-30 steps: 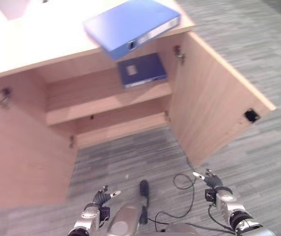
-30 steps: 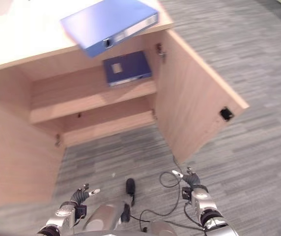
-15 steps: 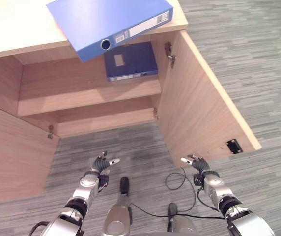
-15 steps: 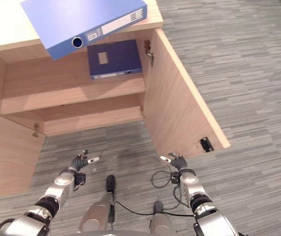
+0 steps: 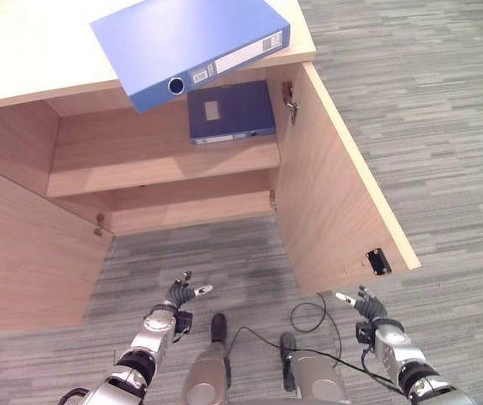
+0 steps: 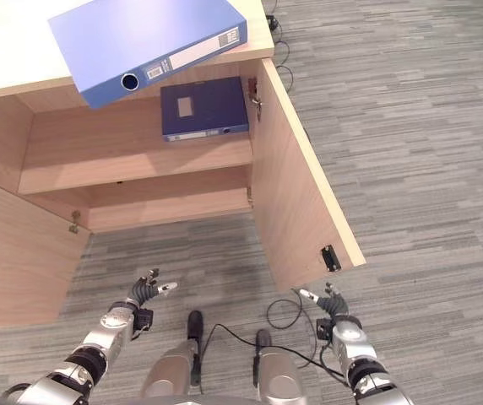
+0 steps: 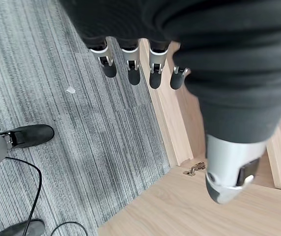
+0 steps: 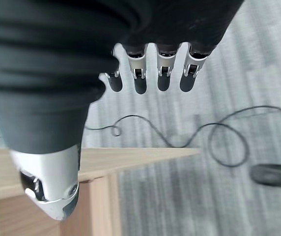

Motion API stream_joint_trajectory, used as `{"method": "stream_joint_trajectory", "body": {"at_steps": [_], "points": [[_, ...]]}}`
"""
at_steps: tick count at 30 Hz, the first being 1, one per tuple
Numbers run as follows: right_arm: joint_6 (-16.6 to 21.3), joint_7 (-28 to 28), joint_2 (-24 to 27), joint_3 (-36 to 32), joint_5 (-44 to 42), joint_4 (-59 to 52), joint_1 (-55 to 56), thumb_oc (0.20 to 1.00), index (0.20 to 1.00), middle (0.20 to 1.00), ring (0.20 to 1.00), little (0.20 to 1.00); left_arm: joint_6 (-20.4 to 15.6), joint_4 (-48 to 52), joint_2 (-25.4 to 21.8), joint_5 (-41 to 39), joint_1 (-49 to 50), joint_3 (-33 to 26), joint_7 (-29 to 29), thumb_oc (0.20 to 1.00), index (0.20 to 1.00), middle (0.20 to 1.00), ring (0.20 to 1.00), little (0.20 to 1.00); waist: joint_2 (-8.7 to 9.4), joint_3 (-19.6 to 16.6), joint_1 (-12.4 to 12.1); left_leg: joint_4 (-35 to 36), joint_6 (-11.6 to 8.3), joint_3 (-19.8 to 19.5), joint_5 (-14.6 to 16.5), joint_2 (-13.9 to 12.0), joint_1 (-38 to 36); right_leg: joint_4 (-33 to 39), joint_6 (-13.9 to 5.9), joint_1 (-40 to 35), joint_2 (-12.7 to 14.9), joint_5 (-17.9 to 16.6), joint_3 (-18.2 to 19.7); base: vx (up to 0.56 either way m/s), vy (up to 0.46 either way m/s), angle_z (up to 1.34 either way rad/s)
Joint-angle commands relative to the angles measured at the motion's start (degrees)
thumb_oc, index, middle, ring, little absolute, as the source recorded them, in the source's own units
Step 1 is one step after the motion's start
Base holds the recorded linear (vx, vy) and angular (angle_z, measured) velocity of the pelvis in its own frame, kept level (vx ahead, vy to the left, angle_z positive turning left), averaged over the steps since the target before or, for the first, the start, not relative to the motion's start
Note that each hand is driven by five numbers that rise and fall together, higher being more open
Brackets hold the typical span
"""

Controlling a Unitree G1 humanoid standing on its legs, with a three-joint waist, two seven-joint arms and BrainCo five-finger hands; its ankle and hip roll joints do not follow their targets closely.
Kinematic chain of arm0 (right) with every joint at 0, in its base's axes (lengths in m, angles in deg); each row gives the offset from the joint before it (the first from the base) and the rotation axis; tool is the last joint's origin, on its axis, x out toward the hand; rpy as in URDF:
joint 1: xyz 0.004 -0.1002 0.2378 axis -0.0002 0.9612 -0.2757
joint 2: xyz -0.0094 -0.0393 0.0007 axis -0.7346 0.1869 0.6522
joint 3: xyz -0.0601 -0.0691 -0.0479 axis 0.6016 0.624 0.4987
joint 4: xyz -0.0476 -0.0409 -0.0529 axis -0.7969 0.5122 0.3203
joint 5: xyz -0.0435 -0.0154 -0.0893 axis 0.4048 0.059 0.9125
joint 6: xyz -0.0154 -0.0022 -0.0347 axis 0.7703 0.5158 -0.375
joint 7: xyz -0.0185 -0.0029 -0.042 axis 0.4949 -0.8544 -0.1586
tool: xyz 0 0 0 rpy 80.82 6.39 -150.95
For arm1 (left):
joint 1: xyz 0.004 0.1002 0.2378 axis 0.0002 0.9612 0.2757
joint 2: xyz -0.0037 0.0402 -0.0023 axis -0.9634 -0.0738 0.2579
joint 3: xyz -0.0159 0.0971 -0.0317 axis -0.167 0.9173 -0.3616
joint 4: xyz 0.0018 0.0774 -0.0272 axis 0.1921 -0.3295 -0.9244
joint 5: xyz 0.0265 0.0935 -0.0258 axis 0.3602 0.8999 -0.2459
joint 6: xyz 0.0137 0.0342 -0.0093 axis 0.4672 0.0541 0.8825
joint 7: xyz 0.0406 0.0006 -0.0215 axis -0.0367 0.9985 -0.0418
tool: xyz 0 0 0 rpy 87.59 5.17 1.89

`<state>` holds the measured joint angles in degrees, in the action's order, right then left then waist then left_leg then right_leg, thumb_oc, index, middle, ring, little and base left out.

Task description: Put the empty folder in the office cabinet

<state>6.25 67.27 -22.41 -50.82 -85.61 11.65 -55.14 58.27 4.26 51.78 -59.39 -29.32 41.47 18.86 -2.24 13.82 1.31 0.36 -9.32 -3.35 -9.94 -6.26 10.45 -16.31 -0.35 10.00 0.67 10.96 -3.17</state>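
A blue folder [image 5: 192,40] lies on the cabinet [image 5: 326,194] top at upper centre, overhanging its edge, with a darker folder [image 5: 229,111] on the shelf below. Low in the frame, the left hand [image 5: 176,297] and right hand [image 5: 365,305] hang over the carpet [image 5: 444,126], fingers spread and empty.

Both arms are silver-grey metal, built from rounded segments with dark rings at the joints. The left hand [image 5: 176,297] and right hand [image 5: 366,307] have slim silver fingers [image 7: 129,58] capped with dark tips, kinda like little rubber caps. In the wrist views, a dark ribbed cover [image 8: 57,59] wraps the base of each thumb, matte black and soft-looking. The thumb [image 7: 229,172] is a chunky silver piece with a rounded end and a small dark inset panel near the tip.
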Motion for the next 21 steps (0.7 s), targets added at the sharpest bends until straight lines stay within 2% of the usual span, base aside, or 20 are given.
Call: {"method": "stream_joint_trajectory", "body": {"at_steps": [1, 10, 13, 17, 18, 19, 20, 21], "points": [[1.1, -0.6, 0.3, -0.6, -0.8, -1.4, 0.3, 1.0, 1.0, 1.0, 1.0, 1.0, -1.7, -1.0, 0.5, 2.2, -2.6, -1.6, 0.0, 1.0, 1.0, 1.0, 1.0, 1.0, 3.8, 0.1, 0.4, -1.9, 2.69, 1.4, 12.5, 2.2, -10.0, 15.7, -7.17, -5.5, 4.8, -11.8, 3.5, 0.07, -0.062, 0.03], [1.0, -0.8, 0.4, -1.3, 0.1, -1.8, 2.5, 1.0, 1.0, 1.0, 1.0, 1.0, -1.8, -1.1, 1.2, 2.5, -1.3, -2.0, -0.1, 1.0, 1.0, 1.0, 1.0, 1.0, 2.4, -0.6, 1.3, 1.0, 1.27, -0.3, 10.7, 0.8, -12.0, 15.2, -6.41, -7.4, 4.3, -9.4, 3.1, 0.04, -0.058, 0.12], [1.0, -0.8, 0.6, -1.4, 0.1, -1.9, 2.6, 1.0, 1.0, 1.0, 1.0, 1.0, -1.8, -1.1, 1.2, 2.1, -1.2, -2.1, -0.2, 1.0, 1.0, 1.0, 1.0, 1.0, 2.09, -0.4, 1.5, 0.0, 0.86, -0.4, 10.7, 0.3, -11.5, 13.7, -5.94, -7.2, 4.3, -8.7, 3.0, 0.0, -0.081, 0.2], [1.1, -0.8, 1.1, -2.2, 0.1, -2.7, 3.8, 1.0, 1.0, 1.0, 1.0, 1.0, -1.8, -0.2, 1.6, 2.1, 0.4, -2.3, 0.2, 1.0, 1.0, 1.0, 1.0, 1.0, 1.36, 0.1, 2.0, -5.9, 0.18, 0.4, 10.2, -0.8, -9.8, 10.3, -4.34, -7.8, 4.6, -6.4, 3.1, 0.03, -0.1, 0.39], [1.1, -1.0, 1.2, -2.4, 0.0, -3.0, 4.2, 1.0, 1.0, 1.0, 1.0, 1.0, -1.8, 0.1, 1.7, 2.0, 1.0, -2.5, 0.3, 1.0, 1.0, 1.0, 1.0, 1.0, 1.07, 0.1, 2.2, -6.9, 0.1, 0.8, 9.4, -1.2, -9.7, 9.9, -4.11, -8.1, 4.5, -6.0, 3.1, 0.05, -0.099, 0.13], [1.1, -1.2, 1.4, -2.7, 0.0, -3.5, 5.0, 1.0, 1.0, 1.0, 1.0, 1.0, -1.6, 0.4, 2.0, 1.7, 1.3, -2.2, 0.5, 1.0, 1.0, 1.0, 1.0, 1.0, 0.52, 0.6, 2.2, -10.1, -0.23, 0.9, 4.9, -1.8, -7.5, 8.9, -3.74, -8.6, 4.8, -5.5, 2.4, 0.03, -0.069, 0.07], [1.1, -1.2, 1.4, -2.8, 0.0, -3.5, 5.0, 1.0, 1.0, 1.0, 1.0, 1.0, -1.6, 0.4, 2.0, 1.7, 1.3, -2.2, 0.5, 1.0, 1.0, 1.0, 1.0, 1.0, 0.5, 0.5, 2.4, -10.3, -0.26, 0.7, 5.0, -1.8, -7.3, 8.8, -3.72, -8.5, 4.9, -5.4, 2.3, -0.01, -0.049, 0.23], [1.0, -1.1, 1.4, -2.8, 0.1, -3.6, 4.9, 1.0, 1.0, 1.0, 1.0, 1.0, -1.6, 0.8, 2.1, 1.2, 1.0, -2.2, 0.5, 1.0, 1.0, 1.0, 1.0, 1.0, 1.0, 1.1, 2.4, -13.8, -0.66, 0.3, 2.6, -1.5, -4.4, 7.9, -3.28, -8.4, 5.5, -5.1, 2.0, -0.02, -0.038, 0.5]]}}
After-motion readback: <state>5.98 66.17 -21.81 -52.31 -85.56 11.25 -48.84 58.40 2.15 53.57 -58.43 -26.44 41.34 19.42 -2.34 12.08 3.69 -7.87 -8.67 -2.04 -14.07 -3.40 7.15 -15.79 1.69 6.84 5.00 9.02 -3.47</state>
